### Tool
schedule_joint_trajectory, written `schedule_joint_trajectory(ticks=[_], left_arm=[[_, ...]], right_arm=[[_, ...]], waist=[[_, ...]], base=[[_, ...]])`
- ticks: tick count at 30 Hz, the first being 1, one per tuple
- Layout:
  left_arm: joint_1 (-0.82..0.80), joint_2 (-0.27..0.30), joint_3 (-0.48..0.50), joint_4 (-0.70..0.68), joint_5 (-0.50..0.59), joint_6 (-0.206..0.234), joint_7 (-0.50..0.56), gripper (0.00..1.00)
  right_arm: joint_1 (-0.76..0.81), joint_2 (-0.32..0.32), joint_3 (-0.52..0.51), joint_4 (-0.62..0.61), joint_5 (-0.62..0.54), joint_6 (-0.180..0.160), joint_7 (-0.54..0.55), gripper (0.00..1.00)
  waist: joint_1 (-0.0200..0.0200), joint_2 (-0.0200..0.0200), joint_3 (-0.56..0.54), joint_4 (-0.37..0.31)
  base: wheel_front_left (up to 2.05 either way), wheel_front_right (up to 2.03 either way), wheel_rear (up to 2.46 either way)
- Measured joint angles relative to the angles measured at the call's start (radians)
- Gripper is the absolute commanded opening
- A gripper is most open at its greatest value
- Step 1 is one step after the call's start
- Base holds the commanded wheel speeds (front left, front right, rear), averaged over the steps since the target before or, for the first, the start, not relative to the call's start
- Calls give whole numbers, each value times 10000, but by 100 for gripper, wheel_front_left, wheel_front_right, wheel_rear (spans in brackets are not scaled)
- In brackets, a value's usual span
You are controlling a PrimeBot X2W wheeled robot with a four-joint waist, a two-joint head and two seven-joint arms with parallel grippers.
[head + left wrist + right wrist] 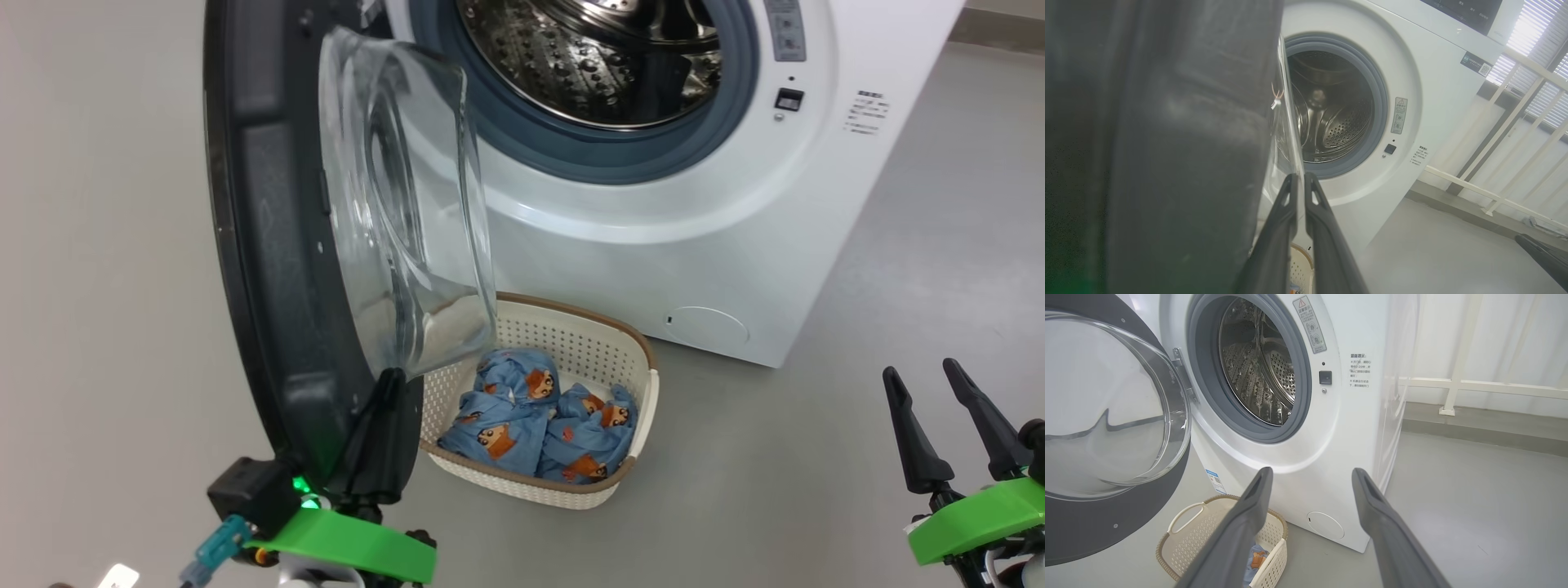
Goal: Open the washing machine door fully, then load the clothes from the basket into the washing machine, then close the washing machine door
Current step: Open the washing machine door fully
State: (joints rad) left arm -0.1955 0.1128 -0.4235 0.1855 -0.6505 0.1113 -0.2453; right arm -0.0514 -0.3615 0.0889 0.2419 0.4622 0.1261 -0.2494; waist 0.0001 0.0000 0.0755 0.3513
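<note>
The washing machine [653, 245] stands with its steel drum [604, 57] exposed. Its door [269, 245] is swung out to the left, the glass bowl [400, 204] facing the machine. My left gripper [385, 384] is shut, its tips against the door's inner face under the bowl; in the left wrist view the left gripper [1300, 179] lies along the door [1167, 143]. The basket [645, 351] sits on the floor below the door, holding two blue printed clothes [531, 416]. My right gripper [921, 371] hangs open at lower right, well away from the basket [1196, 535].
Grey floor [775, 457] stretches to the right of the basket and machine. A white railing [1453, 386] runs behind the machine's right side. The door overhangs the basket's left half. A round flap [706, 325] sits low on the machine's front.
</note>
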Motion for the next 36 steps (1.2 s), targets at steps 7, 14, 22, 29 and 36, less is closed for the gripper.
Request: schedule_joint_trajectory(ticks=[7, 14, 22, 29, 36], left_arm=[[164, 217, 359, -148, -13, 138, -12, 0], [169, 326, 838, -205, -77, 265, -13, 0], [145, 594, 1526, -115, -77, 318, -27, 0], [-128, 671, 2105, 282, -67, 301, -27, 0], [-698, 805, 3051, 920, 245, 92, -27, 0]], right_arm=[[-1, -146, 15, 0, 0, 0, 0, 100], [-1, -194, 44, 2, 4, 0, 0, 100], [-7, -263, 98, 4, 6, 0, 0, 100], [-12, -360, 117, 4, 8, 0, 0, 100], [-69, -495, 240, 2, 8, 0, 0, 100]], waist=[[0, 1, 8, 386], [0, 0, 53, 725], [0, 0, 157, 969], [0, 0, 277, 1079], [-1, 0, 492, 1126]], base=[[0, 0, 0], [0, 0, 0], [0, 0, 0], [0, 0, 0], [0, 0, 0]])
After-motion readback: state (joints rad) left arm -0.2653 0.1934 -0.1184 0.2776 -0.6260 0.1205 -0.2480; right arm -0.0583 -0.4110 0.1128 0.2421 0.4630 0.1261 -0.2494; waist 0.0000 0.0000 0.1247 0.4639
